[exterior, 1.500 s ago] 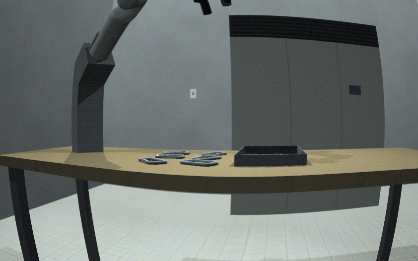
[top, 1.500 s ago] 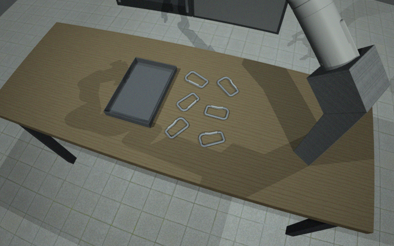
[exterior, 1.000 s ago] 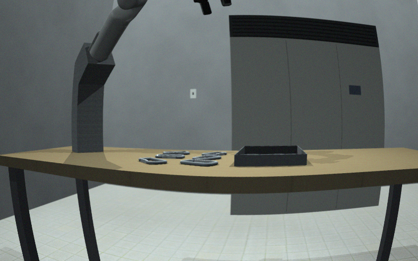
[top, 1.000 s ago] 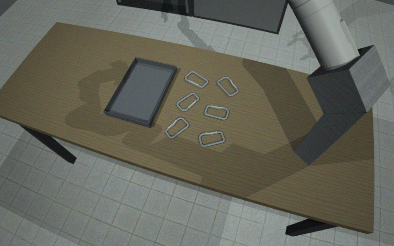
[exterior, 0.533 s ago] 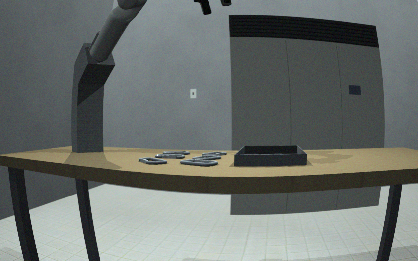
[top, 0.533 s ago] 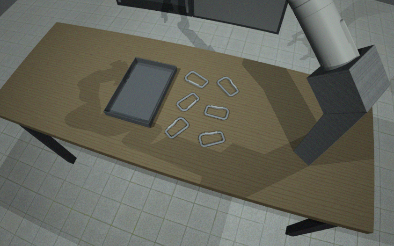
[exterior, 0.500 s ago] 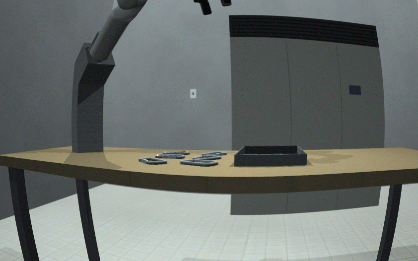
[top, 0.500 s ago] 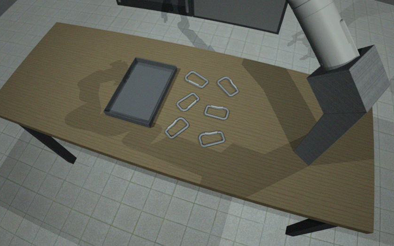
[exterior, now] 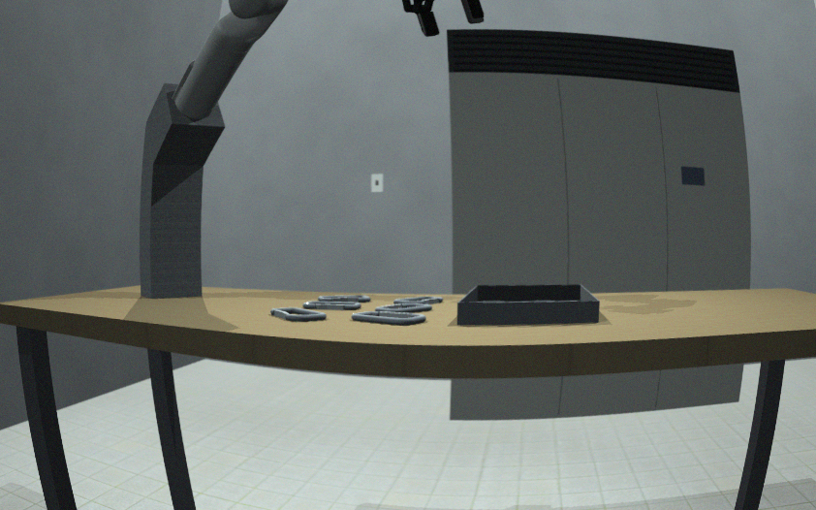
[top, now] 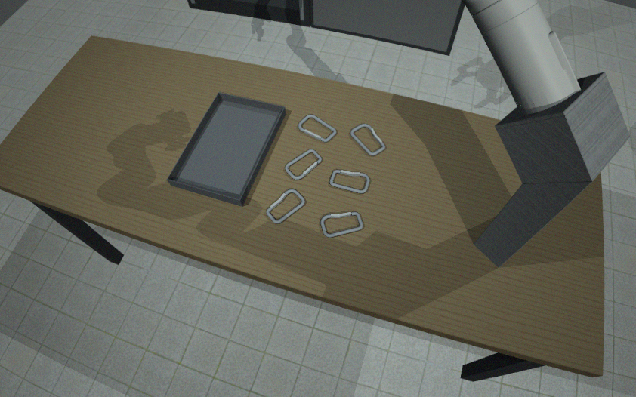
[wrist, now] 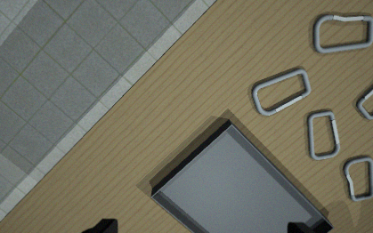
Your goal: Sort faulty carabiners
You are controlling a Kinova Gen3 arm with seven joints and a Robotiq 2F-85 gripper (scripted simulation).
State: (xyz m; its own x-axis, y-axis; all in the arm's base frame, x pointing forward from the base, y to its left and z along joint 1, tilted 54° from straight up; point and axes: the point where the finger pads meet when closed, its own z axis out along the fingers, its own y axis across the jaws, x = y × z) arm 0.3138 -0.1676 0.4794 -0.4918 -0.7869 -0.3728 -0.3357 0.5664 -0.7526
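Carabiners, six of them, lie flat on the table [top: 88, 88] in two loose rows just beside the grey tray [top: 277, 148], none inside it. The gripper [exterior: 444, 18] hangs high above, its jaws spread wide with nothing between them; in the wrist view only the two fingertips show at the bottom edge, with the tray straight below the gap and the carabiners off toward the upper right.

The step in hand looks like the approach to a first test. To do it well, I judge the arm should shift away from the tray toward one carabiner, descend with the jaws across the narrow width of the loop, and press the pale gate bar inward while the spine is braced, then let go and watch whether the gate returns.

Long axes differ. In the top view, the far carabiner by the tray [top: 316, 127] runs slantwise, gate on its tray-side long edge. The far outer one [top: 368, 139] slants the same way. The middle one by the tray [top: 303, 163] and the near one by the tray [top: 285, 205] slant the opposite way. The middle outer one [top: 350, 180] and the near outer one [top: 341, 223] lie nearly crosswise, gates on their far edges.
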